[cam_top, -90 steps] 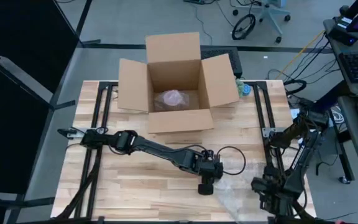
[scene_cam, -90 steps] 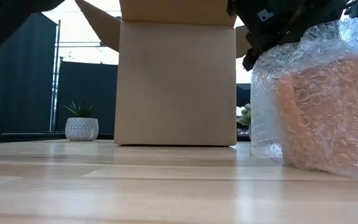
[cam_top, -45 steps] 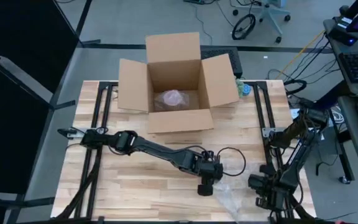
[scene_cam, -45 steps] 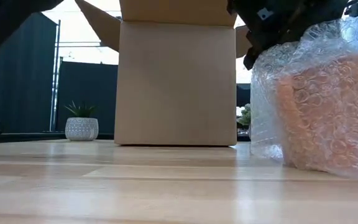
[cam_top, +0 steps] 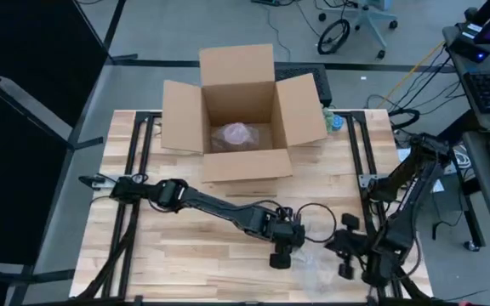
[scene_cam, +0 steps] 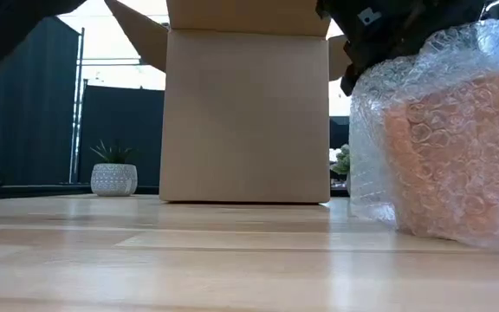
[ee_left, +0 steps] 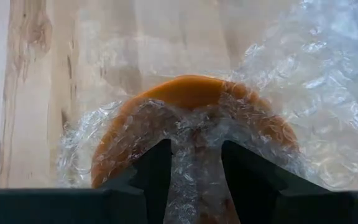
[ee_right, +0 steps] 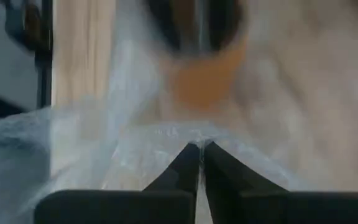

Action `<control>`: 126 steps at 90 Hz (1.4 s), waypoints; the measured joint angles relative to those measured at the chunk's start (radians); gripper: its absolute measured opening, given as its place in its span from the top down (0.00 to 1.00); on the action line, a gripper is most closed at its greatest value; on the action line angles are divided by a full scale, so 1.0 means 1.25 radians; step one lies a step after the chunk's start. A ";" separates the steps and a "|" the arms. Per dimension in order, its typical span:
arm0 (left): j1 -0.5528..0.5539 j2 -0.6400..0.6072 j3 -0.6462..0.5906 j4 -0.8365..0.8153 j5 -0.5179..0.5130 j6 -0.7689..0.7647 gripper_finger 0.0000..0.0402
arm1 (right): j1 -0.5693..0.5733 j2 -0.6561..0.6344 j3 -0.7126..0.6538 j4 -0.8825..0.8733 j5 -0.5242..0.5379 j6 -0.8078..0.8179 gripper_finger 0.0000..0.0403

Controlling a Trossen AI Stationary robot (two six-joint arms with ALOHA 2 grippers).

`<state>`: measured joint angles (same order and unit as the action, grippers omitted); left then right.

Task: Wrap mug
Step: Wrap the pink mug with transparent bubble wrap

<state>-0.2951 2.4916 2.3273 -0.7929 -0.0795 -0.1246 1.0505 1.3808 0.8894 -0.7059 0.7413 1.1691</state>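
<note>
Right tool now closer to orange, bubble-wrap-shrouded mug.

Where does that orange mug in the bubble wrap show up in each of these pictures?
High view: the mug is hidden under the left gripper near the table's front edge.
Low view: mug at the right, inside bubble wrap.
Left wrist view: mug centre, between that arm's fingers.
Right wrist view: blurred orange shape beyond the wrap.
Shared landmark: the bubble wrap.

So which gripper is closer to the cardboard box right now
Left. The left gripper is at the wrapped mug, nearer the box; the right gripper pinches bubble wrap farther out.
</note>
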 joint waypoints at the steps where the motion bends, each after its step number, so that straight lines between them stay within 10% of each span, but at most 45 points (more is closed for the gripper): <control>1: 0.000 0.000 0.000 0.000 0.000 0.000 0.67 | -0.007 0.002 0.000 0.009 0.006 -0.016 1.00; 28: 0.000 0.000 0.000 0.002 0.000 0.000 0.67 | -0.143 0.041 0.001 0.203 0.037 -0.301 1.00; 126: -0.008 -0.006 0.023 -0.070 -0.054 0.007 0.67 | -0.191 0.128 0.002 0.224 -0.049 -0.338 1.00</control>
<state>-0.3053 2.4842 2.3556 -0.8804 -0.1473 -0.1158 0.8114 1.5402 0.8925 -0.4255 0.6802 0.7462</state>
